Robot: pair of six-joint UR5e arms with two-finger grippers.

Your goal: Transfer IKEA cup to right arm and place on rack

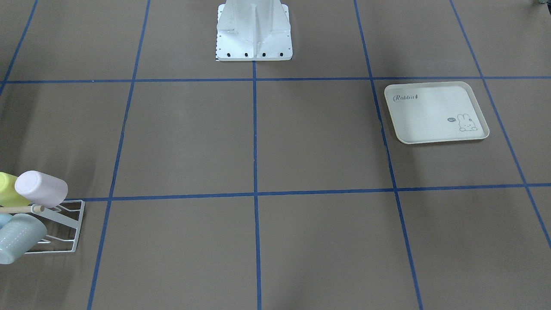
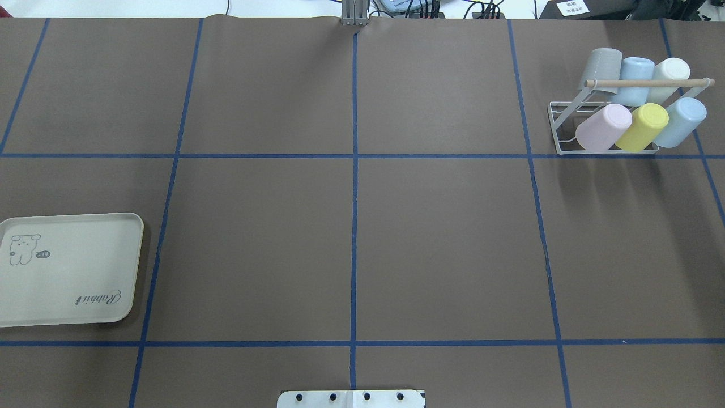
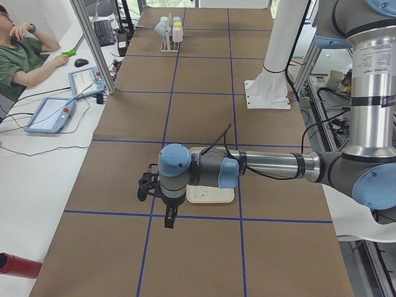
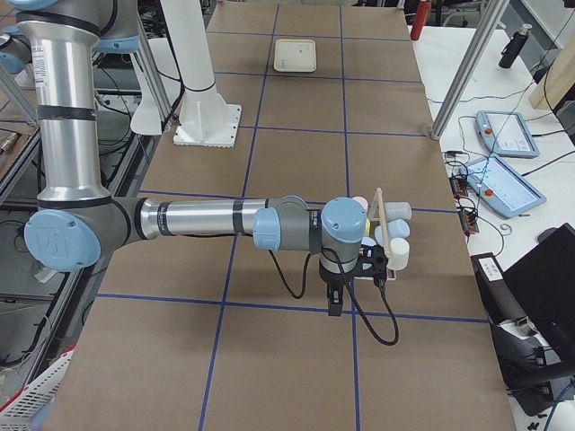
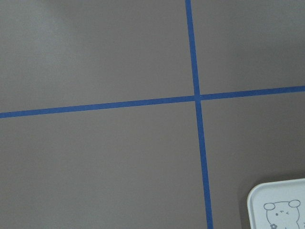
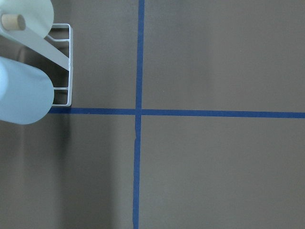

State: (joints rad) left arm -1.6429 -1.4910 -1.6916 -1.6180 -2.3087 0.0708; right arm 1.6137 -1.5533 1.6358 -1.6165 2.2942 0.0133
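The white wire rack (image 2: 558, 133) with a wooden rod stands at the table's far right. It holds several cups, among them a pink one (image 2: 603, 127), a yellow one (image 2: 642, 126) and pale blue ones. The rack also shows in the front-facing view (image 1: 69, 234) and the right wrist view (image 6: 66, 67). The left gripper (image 3: 148, 185) hovers beside the tray. The right gripper (image 4: 332, 289) hovers next to the rack (image 4: 381, 214). Both show only in the side views, so I cannot tell whether they are open or shut. No cup shows in either gripper.
A cream rabbit-print tray (image 2: 68, 272) lies at the table's left, with no cup on it. It also shows in the front-facing view (image 1: 434, 114). The white robot base (image 1: 254, 32) stands at the middle near edge. Blue tape lines grid the brown table. An operator (image 3: 18, 55) sits beyond the far side.
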